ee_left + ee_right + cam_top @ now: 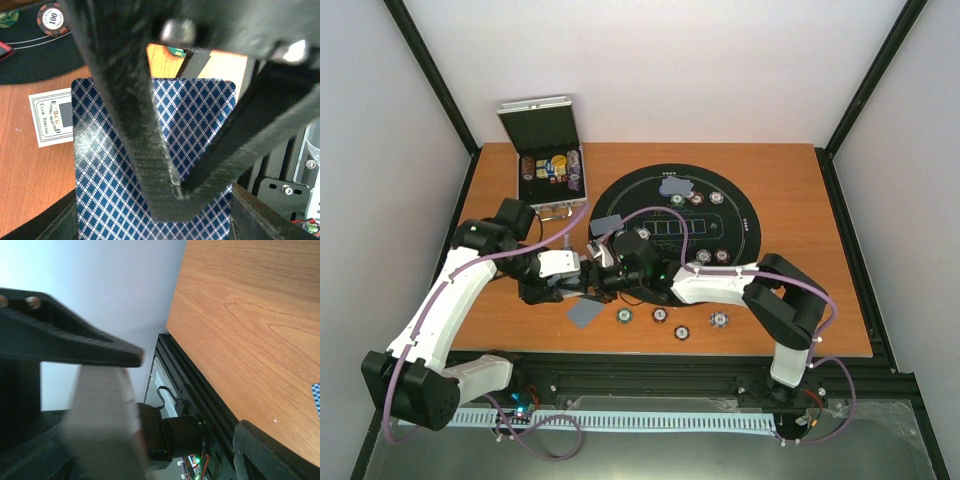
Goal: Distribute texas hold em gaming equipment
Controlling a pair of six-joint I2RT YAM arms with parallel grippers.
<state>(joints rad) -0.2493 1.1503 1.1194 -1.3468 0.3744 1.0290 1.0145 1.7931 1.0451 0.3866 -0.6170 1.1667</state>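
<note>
**Left gripper** (pixel 160 220): the fingers (pixel 252 216) sit at the lower corners of the wrist view. They are closed against the two long edges of the playing cards (pixel 200 120). The blue-diamond back faces the camera, square between the fingers and raised off the table (pixel 30 170). I cannot tell whether this is one card or a pack. A dark ribbed wedge (pixel 150 150) crosses in front of the card back, with its tip between the fingers.

**Left of the fingers:** a white printed card (pixel 50 117) lies flat on the wood, its edge hidden behind the held cards. Beyond it, on the black mat (pixel 35 60), rests a poker chip (pixel 52 17) marked 100.

**Right gripper** (pixel 147 452): the fingers (pixel 267 450) stand wide apart with nothing seen clamped. A pale blurred strip (pixel 105 410) stands between them and cannot be identified.

**Top view:** the two grippers meet tip to tip. A loose card (pixel 588 313) lies on the table just beside them.
</note>
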